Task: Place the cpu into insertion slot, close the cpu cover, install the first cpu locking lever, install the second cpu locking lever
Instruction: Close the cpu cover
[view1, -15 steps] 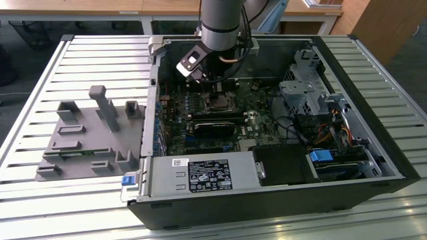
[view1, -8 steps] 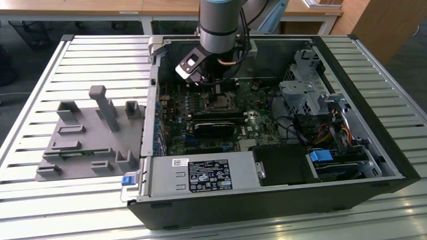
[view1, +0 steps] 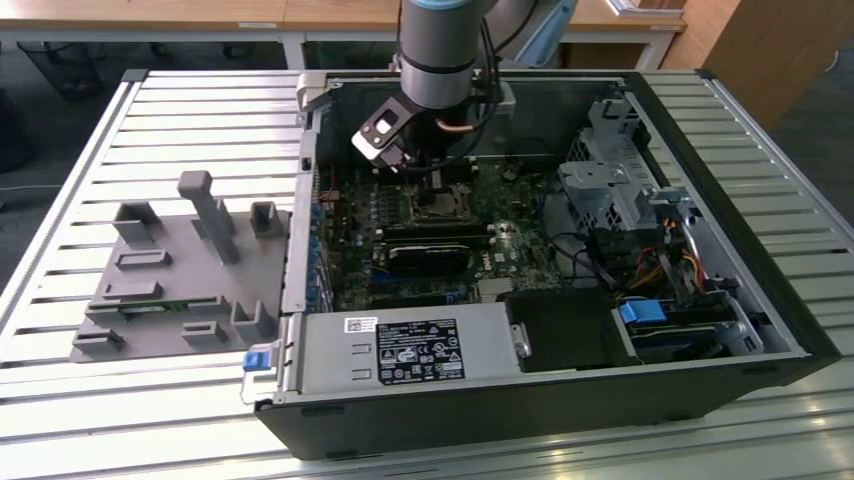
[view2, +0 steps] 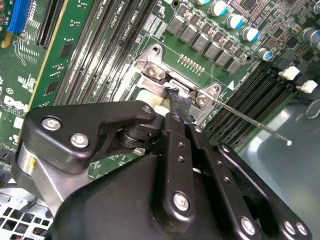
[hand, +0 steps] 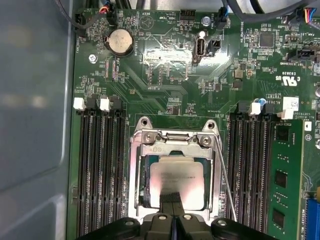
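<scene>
Gripper (hand: 172, 196) fingers are pinched together on nothing, tips low over the cpu (hand: 176, 175) edge. Cpu sits in the slot (view1: 437, 208), cover (hand: 175, 149) flat around it (chip top shows through the cut-out). One lever (hand: 226, 186) angles out beside the cover, end free.

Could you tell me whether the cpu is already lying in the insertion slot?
Yes, the first wrist view shows the cpu lying flat inside the silver-rimmed insertion slot.
</scene>
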